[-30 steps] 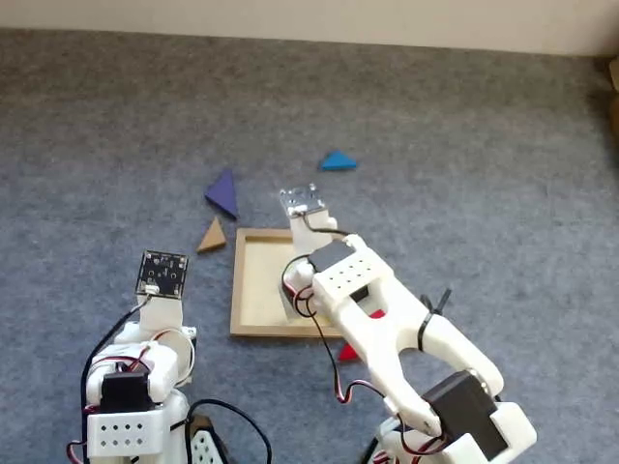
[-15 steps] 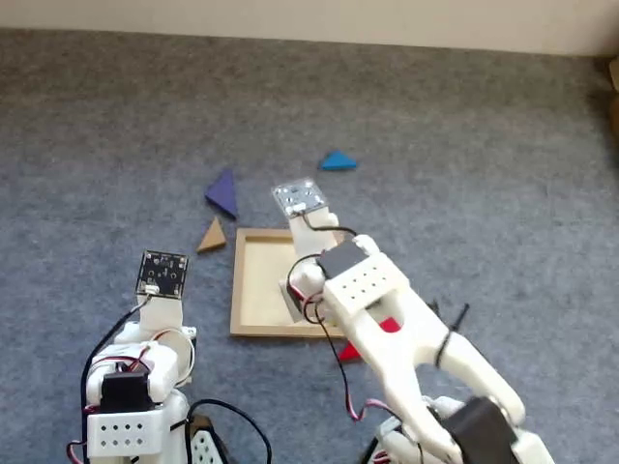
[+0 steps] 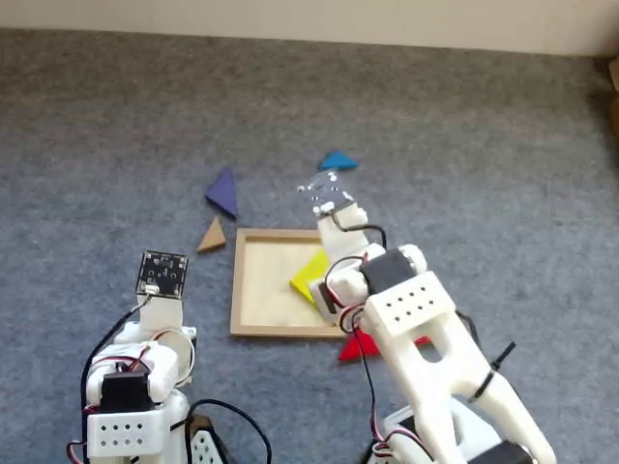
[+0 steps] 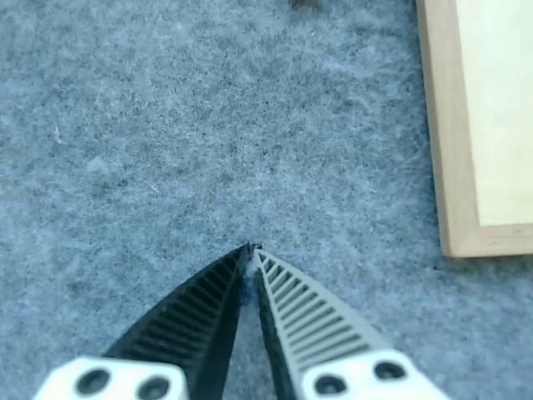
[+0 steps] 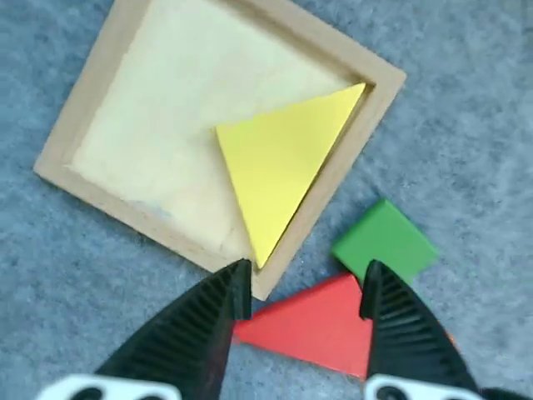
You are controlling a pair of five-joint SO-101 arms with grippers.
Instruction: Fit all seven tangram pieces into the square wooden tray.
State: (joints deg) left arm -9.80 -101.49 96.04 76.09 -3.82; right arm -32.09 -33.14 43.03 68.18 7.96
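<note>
Right wrist view: one piece home, the yellow triangle (image 5: pixel 283 179) lying in the tray (image 5: pixel 83 125). Right claw (image 5: pixel 306 271) hangs spread, empty, over red triangle (image 5: pixel 321 325) and green square (image 5: pixel 385 242) outside. Purple triangle (image 3: pixel 223 192), blue triangle (image 3: pixel 337 160) and tan triangle (image 3: pixel 212 235) wait on carpet; left claw (image 4: pixel 252 250) pressed together.

You find no text, label, brand, number or sign that can be read in any of these views. The dark circuit board (image 3: pixel 162 274) on the arm at the lower left of the high view is too small for you to make out any marking on it.
</note>
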